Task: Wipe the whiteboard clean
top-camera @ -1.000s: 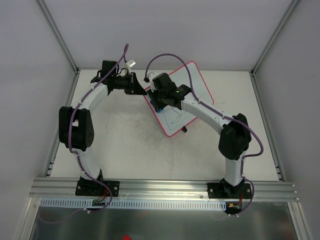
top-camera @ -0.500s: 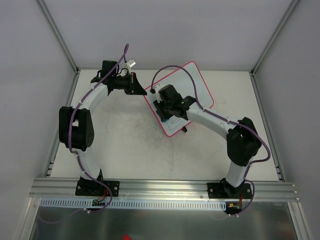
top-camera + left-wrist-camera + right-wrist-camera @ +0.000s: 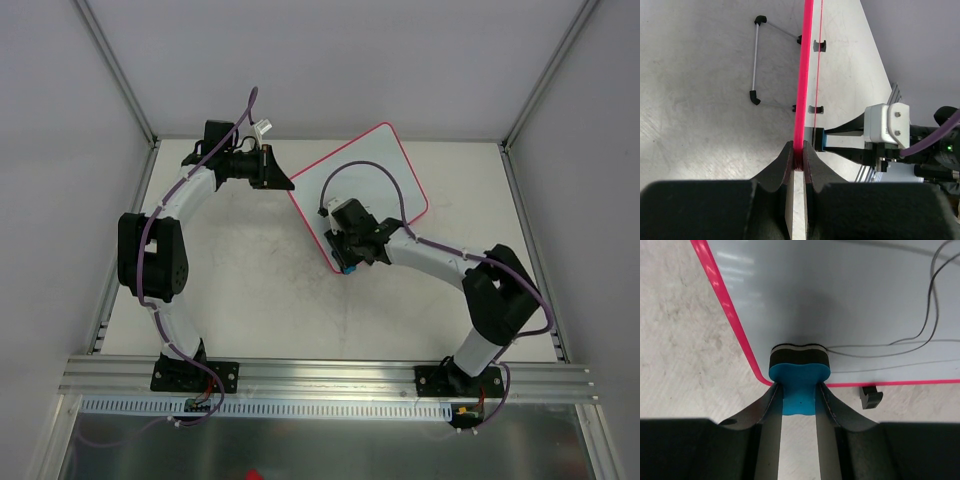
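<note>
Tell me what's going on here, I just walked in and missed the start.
Two robot arms are erasing a whiteboard. The left tool is shut on the board's pink rim near its left corner, holding it steady. The right tool grips a blue eraser and presses it against the board by the rounded near corner. Dark pen lines show on the board beside the eraser, so the wiping is not yet done.

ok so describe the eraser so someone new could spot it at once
Find the pink-rimmed whiteboard toward the back of the table, then its near corner. There the right end effector pinches the eraser: a small blue bone-shaped block with a dark pad against the board, the only blue thing there.
</note>
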Controlling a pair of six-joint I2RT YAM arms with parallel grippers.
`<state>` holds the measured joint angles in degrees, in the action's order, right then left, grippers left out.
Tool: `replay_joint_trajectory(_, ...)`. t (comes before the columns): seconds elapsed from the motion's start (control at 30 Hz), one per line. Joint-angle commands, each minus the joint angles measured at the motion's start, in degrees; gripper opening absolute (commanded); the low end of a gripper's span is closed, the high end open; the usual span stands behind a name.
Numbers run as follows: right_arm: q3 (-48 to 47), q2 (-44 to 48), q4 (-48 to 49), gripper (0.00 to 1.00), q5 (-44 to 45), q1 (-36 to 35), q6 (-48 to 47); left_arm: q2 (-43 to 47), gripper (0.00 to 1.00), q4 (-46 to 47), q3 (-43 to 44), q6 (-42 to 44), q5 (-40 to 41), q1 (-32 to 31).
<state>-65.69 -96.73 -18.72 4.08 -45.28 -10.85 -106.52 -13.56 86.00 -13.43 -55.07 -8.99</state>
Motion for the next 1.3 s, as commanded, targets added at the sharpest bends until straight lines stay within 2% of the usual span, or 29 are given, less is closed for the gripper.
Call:
replay_joint_trajectory(0.0, 3.1, 2.3, -0.1, 0.0, 0.2, -0.2, 2.1, 1.8, 0.0, 2.0, 0.3, 1.8, -3.5, -1.4)
replay_joint_trajectory(0.17, 1.6, 6.5, -0.4, 0.0, 0.8, 0.3, 2.7, 1.6, 0.0, 2.1, 0.7, 1.1, -3.2, -1.4)
replay_joint_trajectory(0.33, -4.3, 12.0, -3.7, 0.0, 2.3, 0.3, 3.7, 1.0, 0.01, 2.0, 1.3, 0.3, -3.2, -1.4)
replay_joint_trajectory(0.5, -6.5, 13.4, -3.7, 0.0, 4.3, 0.6, 2.7, 1.1, 0.16, 2.0, 1.5, 0.2, -3.1, -1.5)
replay_joint_trajectory(1.0, -12.7, 9.9, -3.6, 0.0, 2.9, 4.2, 2.2, -0.6, 0.41, 2.0, 3.3, 0.0, -5.1, -1.5)
replay_joint_trajectory(1.13, -14.5, 9.0, -3.5, 0.0, 2.0, 5.8, 2.7, -1.2, 0.41, 2.0, 3.4, -0.3, -5.0, -1.6)
replay_joint_trajectory(1.27, -17.9, 7.2, -3.5, 0.0, 1.4, 7.7, 2.9, -1.6, 0.35, 2.0, 3.1, -0.3, -5.0, -1.8)
